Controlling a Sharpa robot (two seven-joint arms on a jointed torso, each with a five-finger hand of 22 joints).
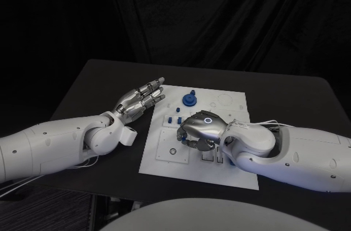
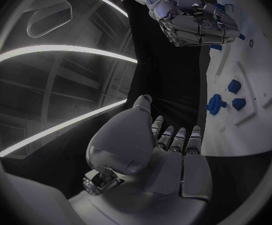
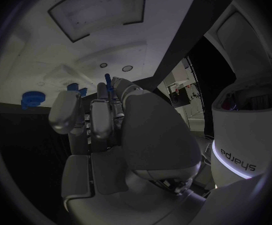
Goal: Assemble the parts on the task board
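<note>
Right robot hand (image 1: 199, 132) curled well above the white task board (image 1: 231, 174), a thin blue part (image 3: 107, 80) pinched at its fingertips. Left robot hand (image 1: 141, 100) open, empty, beside the board's edge. Risk: the pin tilts and jams, or the hand knocks nearby standing blue parts (image 1: 174, 120).

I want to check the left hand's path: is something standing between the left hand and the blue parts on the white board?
Nothing visible does. The left hand hovers open at the task board's left edge; the blue parts lie just beyond its fingertips. The right hand works farther in, off that line.
</note>
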